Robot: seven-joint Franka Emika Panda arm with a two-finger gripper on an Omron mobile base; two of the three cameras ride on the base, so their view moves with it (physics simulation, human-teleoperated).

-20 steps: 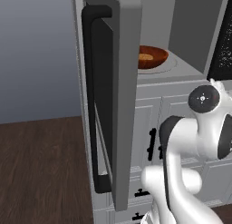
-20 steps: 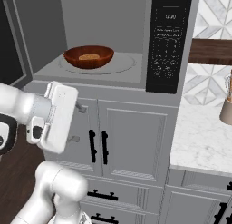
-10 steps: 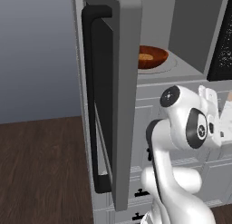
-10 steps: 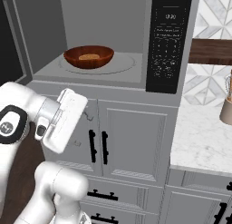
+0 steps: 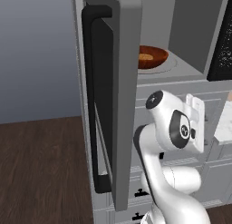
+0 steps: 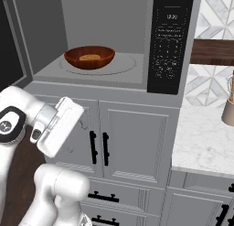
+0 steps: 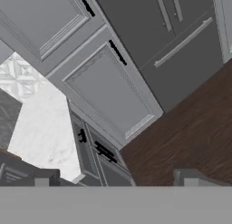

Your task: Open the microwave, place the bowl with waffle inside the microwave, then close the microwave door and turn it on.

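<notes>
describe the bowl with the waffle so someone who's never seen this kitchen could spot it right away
Find the microwave, the big grey box above the grey cabinets, its door swung open. Inside the light grey cavity, on the round turntable, sits the bowl with waffle. It is the one reddish-brown thing there: small, shallow, round, with a tan-golden piece inside.

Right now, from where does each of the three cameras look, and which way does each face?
Left base view: behind the arm's left, facing the open microwave door edge-on; the white arm rises lower right.
Right base view: behind the arm's right, looking straight into the microwave; the arm rises lower left.
Hand view: on the hand, rolled, facing grey cabinet doors and dark wood floor; claw tips stand wide apart at the bottom.
Both base views share the bowl with waffle on the turntable.
</notes>
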